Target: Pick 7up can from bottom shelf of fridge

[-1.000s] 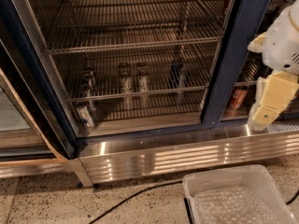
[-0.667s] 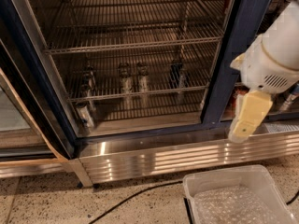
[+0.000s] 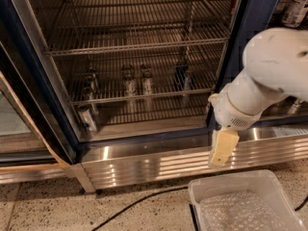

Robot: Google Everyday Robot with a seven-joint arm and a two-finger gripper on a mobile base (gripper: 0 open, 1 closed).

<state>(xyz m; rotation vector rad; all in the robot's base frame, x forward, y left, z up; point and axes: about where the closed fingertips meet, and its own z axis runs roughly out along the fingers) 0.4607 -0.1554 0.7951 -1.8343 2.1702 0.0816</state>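
Observation:
The fridge (image 3: 251, 28) has dark blue-black frames, chrome wire shelves and a ribbed steel base (image 3: 144, 165). Its left compartment stands open. Several small cans stand on the bottom shelf (image 3: 159, 110). Two pale silvery ones (image 3: 129, 83) (image 3: 147, 84) are in the middle, a darker one (image 3: 182, 77) is to their right, and others (image 3: 88, 118) are at the left. I cannot tell which pale one is the 7up can. My gripper (image 3: 220, 150) hangs from the white arm (image 3: 269, 76) in front of the steel base. It is right of and below the cans, touching none.
A clear plastic bin (image 3: 219, 189) sits on the floor at lower right, just below the gripper. A black cable (image 3: 137, 203) runs across the speckled floor. The open glass door (image 3: 19, 124) stands at the left. More cans (image 3: 294, 6) show in the right compartment.
The arm has swung left and down from the right edge. The gripper now hangs lower, over the steel base. The cans have not moved.

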